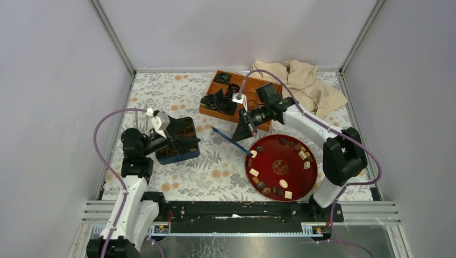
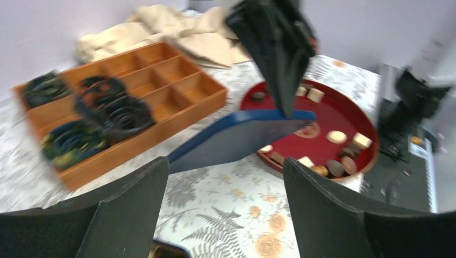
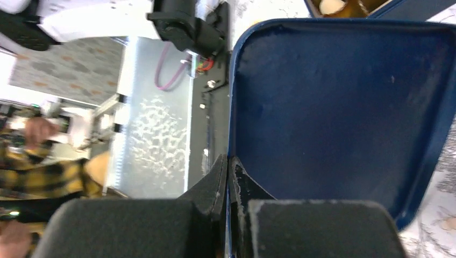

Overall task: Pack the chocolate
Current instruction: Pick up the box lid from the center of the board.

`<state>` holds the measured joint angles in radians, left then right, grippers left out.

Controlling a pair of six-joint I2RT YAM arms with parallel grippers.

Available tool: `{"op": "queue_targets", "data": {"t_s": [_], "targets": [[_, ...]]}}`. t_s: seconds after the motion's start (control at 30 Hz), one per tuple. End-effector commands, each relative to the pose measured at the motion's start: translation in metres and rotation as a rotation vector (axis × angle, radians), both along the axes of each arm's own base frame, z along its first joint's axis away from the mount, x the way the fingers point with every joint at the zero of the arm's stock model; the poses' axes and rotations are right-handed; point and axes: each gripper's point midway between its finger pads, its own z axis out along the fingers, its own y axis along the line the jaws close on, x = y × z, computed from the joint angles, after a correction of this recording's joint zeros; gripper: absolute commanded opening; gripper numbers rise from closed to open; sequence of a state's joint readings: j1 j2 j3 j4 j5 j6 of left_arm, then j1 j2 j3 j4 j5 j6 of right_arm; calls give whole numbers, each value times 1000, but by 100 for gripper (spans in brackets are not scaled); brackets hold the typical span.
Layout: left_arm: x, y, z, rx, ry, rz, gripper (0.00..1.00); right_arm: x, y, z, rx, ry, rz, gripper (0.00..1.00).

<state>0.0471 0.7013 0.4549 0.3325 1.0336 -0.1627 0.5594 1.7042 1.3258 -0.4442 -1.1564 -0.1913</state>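
- Right hand (image 3: 228,180) pinches the blue lid (image 3: 344,107) by its edge; carry it left, level
- Left hand (image 2: 220,215), spread, seemingly hovers over the blue box (image 1: 175,157); clear it first

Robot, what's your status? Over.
Right gripper shut on blue lid. Left gripper open by blue box. Chocolate on red tray. Lid between box and tray.
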Motion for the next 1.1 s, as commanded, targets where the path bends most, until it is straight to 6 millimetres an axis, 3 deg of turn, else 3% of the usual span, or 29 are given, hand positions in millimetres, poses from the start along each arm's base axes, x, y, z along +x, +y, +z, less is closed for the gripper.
{"op": "queue_targets", "data": {"t_s": [0.0, 0.27, 0.47, 0.63, 0.77, 0.9, 1.0, 1.07], "targets": [[-35, -36, 18, 48, -210, -288, 85, -20, -20, 47, 212, 94, 97, 0], [-16, -71, -32, 271, -240, -420, 84, -27, -33, 51, 257, 84, 109, 0], [12, -79, -37, 352, -262, -421, 84, -30, -35, 52, 274, 80, 122, 0], [6, -93, -47, 328, -186, -533, 77, -32, -36, 56, 286, 80, 133, 0], [-3, -104, -59, 320, -147, -605, 61, -35, -37, 60, 296, 74, 141, 0], [-5, -110, -65, 316, -126, -644, 36, -36, -37, 59, 300, 81, 147, 0], [-6, -113, -65, 313, -142, -661, 5, -37, -38, 60, 303, 82, 150, 0], [-8, -113, -63, 310, -137, -662, 0, -37, -38, 60, 300, 82, 147, 0]]}}
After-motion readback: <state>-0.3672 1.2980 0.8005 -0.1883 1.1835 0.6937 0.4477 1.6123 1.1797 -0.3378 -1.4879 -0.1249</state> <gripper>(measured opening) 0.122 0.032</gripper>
